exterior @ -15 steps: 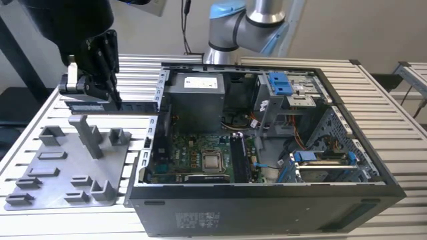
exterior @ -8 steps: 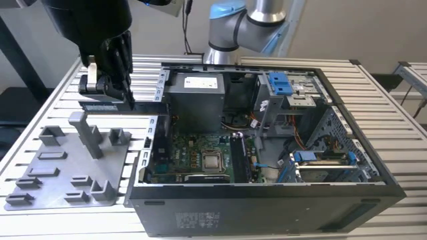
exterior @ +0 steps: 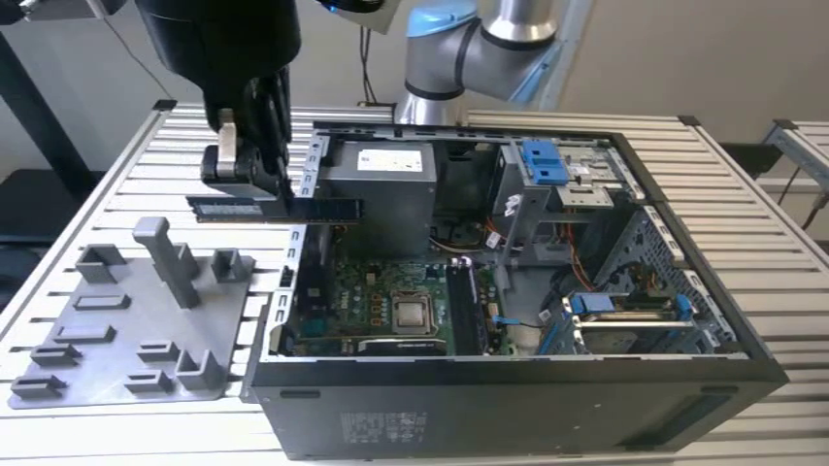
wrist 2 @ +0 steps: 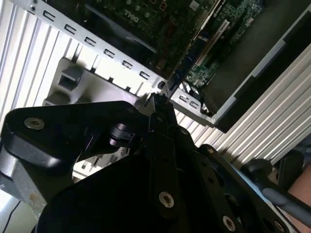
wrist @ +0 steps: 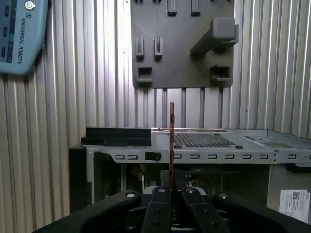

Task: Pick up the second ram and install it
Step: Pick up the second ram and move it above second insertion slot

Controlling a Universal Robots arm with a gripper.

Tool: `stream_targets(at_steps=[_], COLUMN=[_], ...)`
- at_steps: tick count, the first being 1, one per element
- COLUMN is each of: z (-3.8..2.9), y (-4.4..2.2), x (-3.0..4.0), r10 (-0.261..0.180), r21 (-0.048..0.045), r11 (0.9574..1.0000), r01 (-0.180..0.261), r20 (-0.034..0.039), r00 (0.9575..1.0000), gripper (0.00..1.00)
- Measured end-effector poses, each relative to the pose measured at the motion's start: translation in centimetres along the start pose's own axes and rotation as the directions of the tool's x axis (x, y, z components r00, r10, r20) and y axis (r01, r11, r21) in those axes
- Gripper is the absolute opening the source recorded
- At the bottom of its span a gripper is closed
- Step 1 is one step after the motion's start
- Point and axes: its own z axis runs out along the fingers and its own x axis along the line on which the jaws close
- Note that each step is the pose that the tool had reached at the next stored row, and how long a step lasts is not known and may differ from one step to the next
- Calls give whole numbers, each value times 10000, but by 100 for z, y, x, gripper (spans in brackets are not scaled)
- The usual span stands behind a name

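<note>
Exterior view: claw point(exterior: 254, 190) clamped on the second ram point(exterior: 330, 210), hiding part of its top edge

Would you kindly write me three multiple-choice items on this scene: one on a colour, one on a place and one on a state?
1. What colour is the plate beside the computer case?
A) red B) grey C) yellow
2. Where is the second ram?
A) lying on the plate B) lying deep inside the case C) in the air above the case's edge
3. The fingers are:
A) shut on the ram B) open and empty C) shut on the plate

Key: 1 B, the plate is plain grey; 2 C, the stick hangs level over the case wall; 3 A, they clamp the stick.
</note>
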Motion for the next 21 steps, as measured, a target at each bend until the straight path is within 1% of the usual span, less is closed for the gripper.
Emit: stream_targets(at_steps=[3,10,21], z=[2,8,16], y=[-84,-341,-656], x=[-1,-4,-7], r10=[0,1,0], r21=[0,0,0], r11=[10000,10000,10000], r01=[0,-1,0], r20=[0,0,2], r00=[10000,10000,10000], gripper=[14,14,14])
